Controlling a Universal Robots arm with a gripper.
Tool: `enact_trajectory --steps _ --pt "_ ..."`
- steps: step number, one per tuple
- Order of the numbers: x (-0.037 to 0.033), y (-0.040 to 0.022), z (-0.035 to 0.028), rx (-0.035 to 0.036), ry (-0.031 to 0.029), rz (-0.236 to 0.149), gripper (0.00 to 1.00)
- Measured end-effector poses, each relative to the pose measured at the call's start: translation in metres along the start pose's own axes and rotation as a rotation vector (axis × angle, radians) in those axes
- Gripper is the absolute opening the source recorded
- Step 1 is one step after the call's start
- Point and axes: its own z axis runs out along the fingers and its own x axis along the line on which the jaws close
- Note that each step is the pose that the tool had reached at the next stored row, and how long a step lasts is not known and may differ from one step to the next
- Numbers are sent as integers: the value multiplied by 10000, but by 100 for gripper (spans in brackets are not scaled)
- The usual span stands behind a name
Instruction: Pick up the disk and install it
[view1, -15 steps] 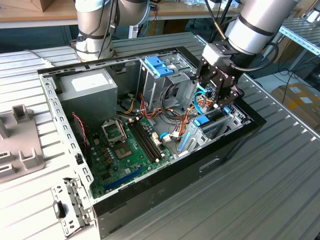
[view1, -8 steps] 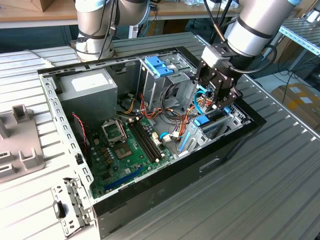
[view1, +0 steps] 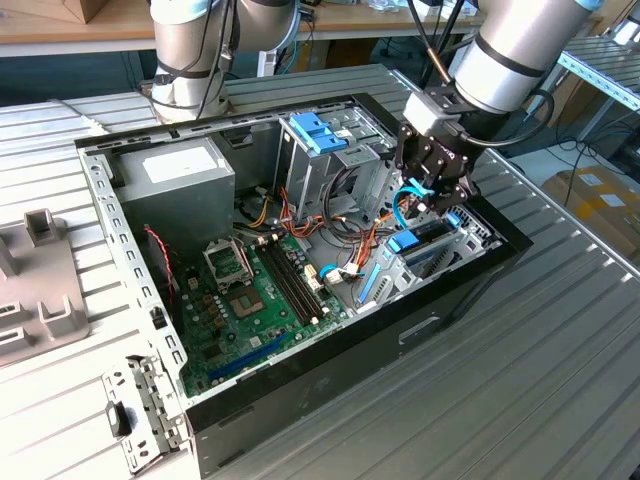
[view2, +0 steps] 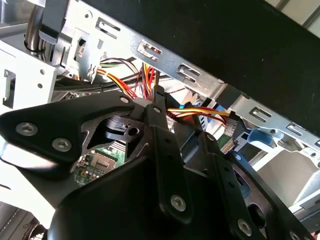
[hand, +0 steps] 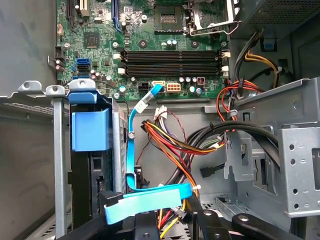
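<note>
the pincer (view1: 437, 190) hangs inside the open computer case (view1: 440, 300), over the drive bay at the case's side toward the exterior view's right. it is open. can't tell whether it is wide or narrow, the black linkages hide the tips. the disk (view1: 420, 243) sits on edge in that bay just below the pincer, blue tabs up; in the first wrist view it stands upright in its slot (hand: 92, 165). a light-blue flat cable (hand: 145, 200) curls beside it. the motherboard (view1: 255, 300) lies on the case floor, the grey power supply (view1: 180, 175) at the far corner.
</note>
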Motion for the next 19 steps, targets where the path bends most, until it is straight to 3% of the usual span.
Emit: enact_trajectory --steps 5,8,11,13,19 --pt "0 5 0 1 0 0 33" --pt "0 70 5 0 0 1 33" --pt "-13 96 2 6 20 2 33" --pt "-19 100 -33 12 96 8 33" --pt "-26 109 -139 12 96 8 33"
